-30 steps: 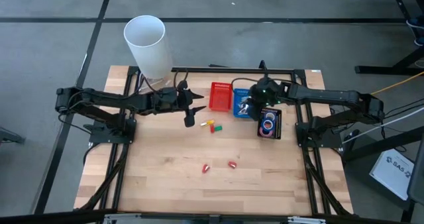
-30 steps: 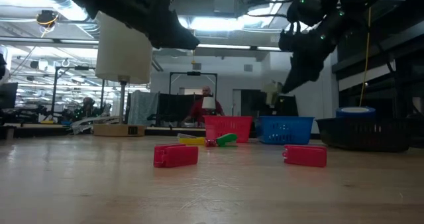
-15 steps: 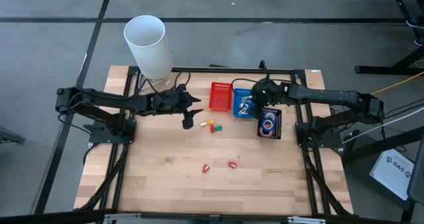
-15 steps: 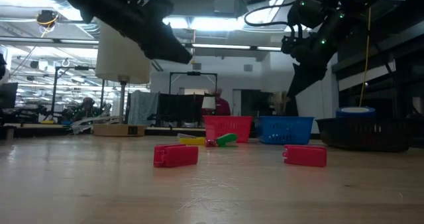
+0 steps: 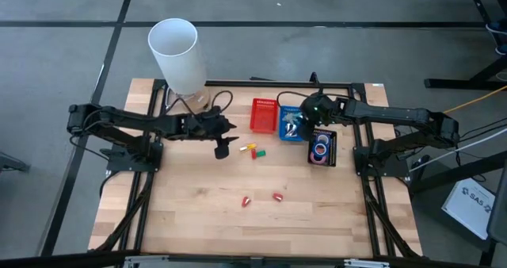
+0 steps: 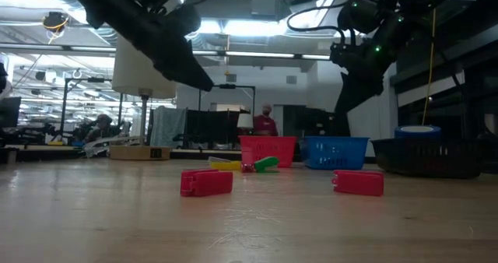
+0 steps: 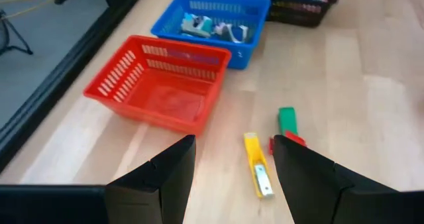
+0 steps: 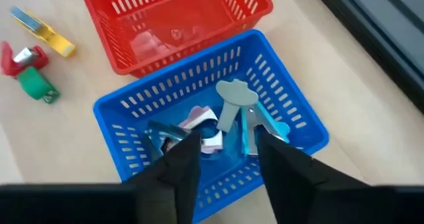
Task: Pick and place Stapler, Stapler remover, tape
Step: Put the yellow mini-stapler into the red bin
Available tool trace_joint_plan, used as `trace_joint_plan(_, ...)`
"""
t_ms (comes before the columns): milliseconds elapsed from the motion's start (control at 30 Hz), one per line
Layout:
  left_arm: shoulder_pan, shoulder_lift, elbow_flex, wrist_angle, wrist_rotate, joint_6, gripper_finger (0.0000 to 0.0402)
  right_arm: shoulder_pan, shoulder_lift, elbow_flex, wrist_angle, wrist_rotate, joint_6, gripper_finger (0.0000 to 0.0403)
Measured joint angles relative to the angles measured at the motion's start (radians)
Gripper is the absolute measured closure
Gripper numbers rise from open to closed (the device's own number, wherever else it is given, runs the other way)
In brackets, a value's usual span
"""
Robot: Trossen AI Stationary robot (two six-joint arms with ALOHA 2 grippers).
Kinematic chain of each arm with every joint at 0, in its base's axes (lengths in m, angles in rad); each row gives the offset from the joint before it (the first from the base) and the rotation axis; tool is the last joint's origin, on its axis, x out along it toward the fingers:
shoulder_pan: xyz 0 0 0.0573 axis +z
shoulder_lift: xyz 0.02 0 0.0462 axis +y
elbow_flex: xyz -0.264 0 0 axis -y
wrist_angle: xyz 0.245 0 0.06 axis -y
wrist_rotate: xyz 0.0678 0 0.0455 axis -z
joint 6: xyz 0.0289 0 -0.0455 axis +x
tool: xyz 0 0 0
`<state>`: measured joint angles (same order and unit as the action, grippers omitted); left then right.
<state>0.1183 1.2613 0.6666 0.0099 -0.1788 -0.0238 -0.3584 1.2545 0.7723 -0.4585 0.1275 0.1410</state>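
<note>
Left end effector [image 5: 223, 143] hangs open and empty above the worktop [image 5: 198, 212], left of the yellow stapler [image 7: 256, 165]; right end effector [image 8: 225, 159], open and empty, hovers over the blue basket [image 8: 301, 121] holding staple removers [image 8: 233, 98]; tape [image 5: 320, 150] lies in the black tray [image 5: 331, 140] at right.

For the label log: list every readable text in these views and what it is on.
"SAS": on a white sheet on the floor at the right of the table, partly blurred.
Smaller print on that sheet: too small to read.
Nothing else legible; baskets, staplers and tape show no readable marks.
</note>
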Motion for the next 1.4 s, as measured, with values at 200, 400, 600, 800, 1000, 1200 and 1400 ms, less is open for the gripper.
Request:
trace_joint_plan(200,-0.046,0.031,0.000,-0.007,-0.022,-0.007,0.0201,0.000,0.000,0.000,0.020,-0.068,0.015,0.0221)
trace_joint_plan(400,-0.081,0.130,0.000,0.017,-0.063,-0.062,0.0201,0.000,0.000,0.000,0.035,-0.087,0.015,0.0206)
trace_joint_plan(600,-0.101,0.254,0.000,0.102,-0.069,-0.109,0.0201,0.001,0.000,0.000,0.036,-0.087,0.035,0.0206)
trace_joint_plan(800,-0.105,0.382,0.000,0.165,-0.160,-0.132,0.0201,0.003,0.000,0.000,0.036,-0.103,0.039,0.0205)
trace_joint_plan(1000,-0.101,0.464,0.000,0.285,-0.123,-0.150,0.0201,0.020,0.000,0.000,0.036,-0.103,0.037,0.0205)
trace_joint_plan(1200,-0.102,0.509,0.000,0.333,-0.089,-0.161,0.0201,0.023,0.000,0.000,0.039,-0.103,0.038,0.0205)
trace_joint_plan(1400,-0.101,0.510,0.000,0.355,-0.091,-0.195,0.0201,0.023,0.000,0.000,0.039,-0.103,0.038,0.0205)
